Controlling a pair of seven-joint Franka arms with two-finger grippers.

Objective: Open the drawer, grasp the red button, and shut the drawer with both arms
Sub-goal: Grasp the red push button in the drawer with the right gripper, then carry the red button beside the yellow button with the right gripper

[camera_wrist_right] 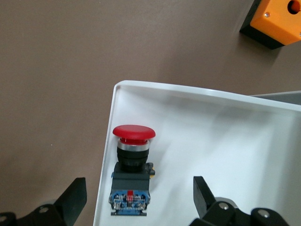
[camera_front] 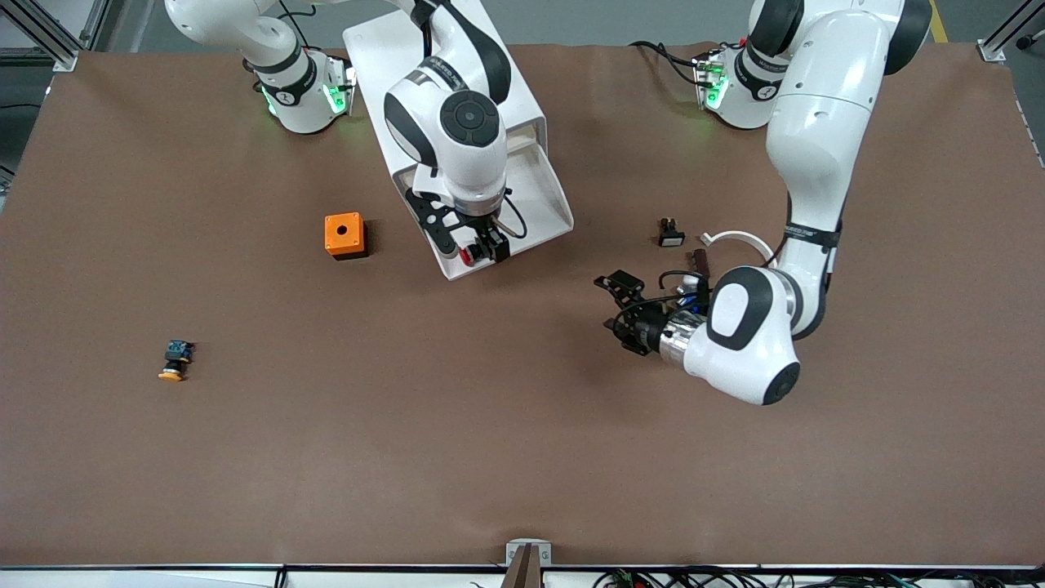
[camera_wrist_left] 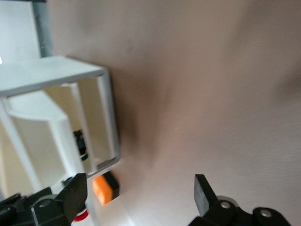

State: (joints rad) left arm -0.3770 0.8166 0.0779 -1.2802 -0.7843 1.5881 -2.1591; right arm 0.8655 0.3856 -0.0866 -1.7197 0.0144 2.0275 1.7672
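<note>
The drawer (camera_front: 562, 214) stands pulled out of the white cabinet (camera_front: 371, 45) toward the front camera. The button (camera_front: 467, 255), red-capped with a black body and blue rear, lies on its side in the tray's front corner (camera_wrist_right: 133, 160). My right gripper (camera_front: 472, 245) hangs just above it, open (camera_wrist_right: 138, 197), one finger over the tray's floor (camera_wrist_right: 211, 141) and the other outside the rim; it touches nothing. My left gripper (camera_front: 612, 309) is open and empty (camera_wrist_left: 138, 195), well above bare table toward the left arm's end, pointing at the cabinet's side (camera_wrist_left: 108, 108).
An orange box (camera_front: 344, 235) with a hole on top sits beside the drawer toward the right arm's end. A yellow-capped button (camera_front: 175, 361) lies nearer the front camera. A small black part (camera_front: 670, 233) and a white ring piece (camera_front: 739, 238) lie by the left arm.
</note>
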